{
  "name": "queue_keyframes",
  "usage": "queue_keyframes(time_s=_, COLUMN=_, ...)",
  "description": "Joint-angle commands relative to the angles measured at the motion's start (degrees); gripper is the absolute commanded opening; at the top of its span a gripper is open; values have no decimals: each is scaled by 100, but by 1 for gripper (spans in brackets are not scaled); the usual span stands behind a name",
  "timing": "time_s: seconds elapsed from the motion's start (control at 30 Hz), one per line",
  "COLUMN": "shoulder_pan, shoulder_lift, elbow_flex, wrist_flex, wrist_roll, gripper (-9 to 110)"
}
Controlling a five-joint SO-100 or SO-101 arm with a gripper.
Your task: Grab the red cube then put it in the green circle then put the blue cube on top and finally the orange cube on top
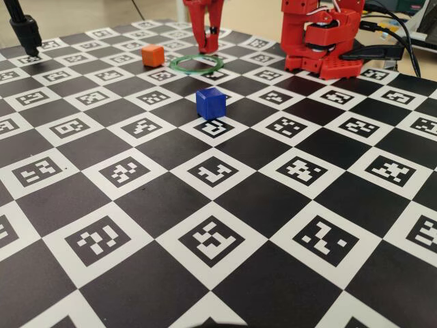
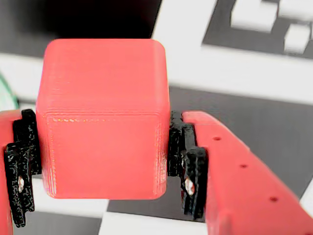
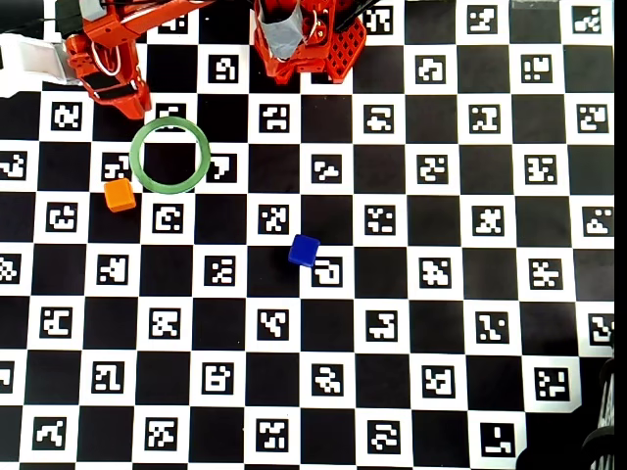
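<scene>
Red cube riding in the jaws, just short of the ring.

The table is showing a glossy black-and-white checkerboard of printed marker squares, slick enough that a dropped cube could be skidding; cables are trailing off its far right edge in the fixed view. The green circle is lying flat and loose, so a low pass could be nudging it. The gripper is clamping the red cube between its black pads, hovering beside the ring's far edge, not yet over its centre. A release here is risking a landing on the rim. The blue cube is waiting well apart; the orange cube is sitting just beside the ring, in bumping range.
</scene>
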Motion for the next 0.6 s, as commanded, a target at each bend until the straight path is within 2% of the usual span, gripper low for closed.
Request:
queue_keyframes(time_s=0.0, shoulder_pan=-88, shoulder_lift=396, elbow_flex=-712, wrist_flex=483, wrist_roll=35, gripper=9)
queue_keyframes(time_s=0.23, shoulder_pan=-237, shoulder_lift=527, elbow_flex=-1503, wrist_flex=1204, wrist_roll=448, gripper=8)
queue_keyframes(time_s=0.57, shoulder_pan=-668, shoulder_lift=1318, elbow_flex=-940, wrist_flex=1222, wrist_roll=967, gripper=8)
